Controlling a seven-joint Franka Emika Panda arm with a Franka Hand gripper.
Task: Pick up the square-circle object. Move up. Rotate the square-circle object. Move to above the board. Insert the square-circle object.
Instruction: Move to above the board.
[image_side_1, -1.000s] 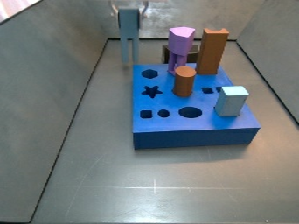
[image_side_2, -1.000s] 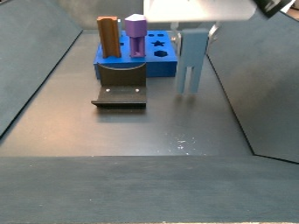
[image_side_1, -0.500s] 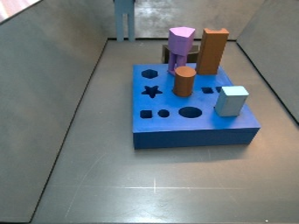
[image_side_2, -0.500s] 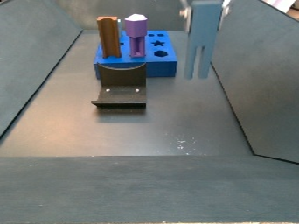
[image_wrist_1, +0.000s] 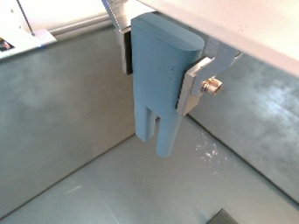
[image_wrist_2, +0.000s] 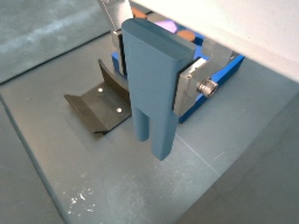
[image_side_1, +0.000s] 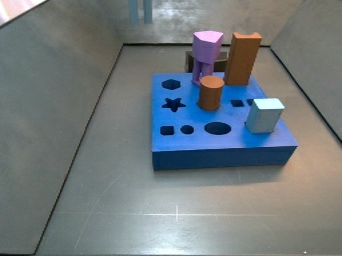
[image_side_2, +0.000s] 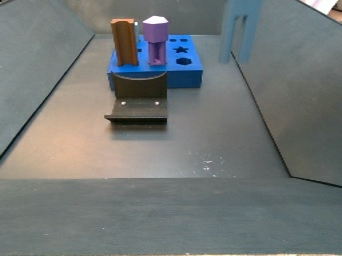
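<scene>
Wrist view: gripper (image_wrist_1: 158, 66) clenched on the square-circle object (image_wrist_1: 162, 79); silver finger plates press its opposite narrow ends near the top, so the long notched lower end hangs free below.
Wrist view, floor: bare grey metal beneath the peg; nothing touches its lower end, so it is judged lifted clear.
Wrist view, opposite camera: same grip (image_wrist_2: 152, 74) on the square-circle object (image_wrist_2: 155, 83); the fixture (image_wrist_2: 100, 105) stands on the floor below, and a corner of the board (image_wrist_2: 222, 74) shows behind the peg.
Side view: board (image_side_1: 221, 145) right of centre, star, hexagon and oval holes open; purple peg (image_side_1: 207, 55), tall brown peg (image_side_1: 245, 58), short brown cylinder (image_side_1: 211, 93) and pale-blue cube (image_side_1: 266, 115) already seated. Peg barely visible at the top edge (image_side_1: 138, 8).
Side view, facing: square-circle object (image_side_2: 241, 30) high at far right, upright, well above the floor; fixture (image_side_2: 138, 105) near the board (image_side_2: 187, 68).
Stage: lift judged done; rotation comes next.
</scene>
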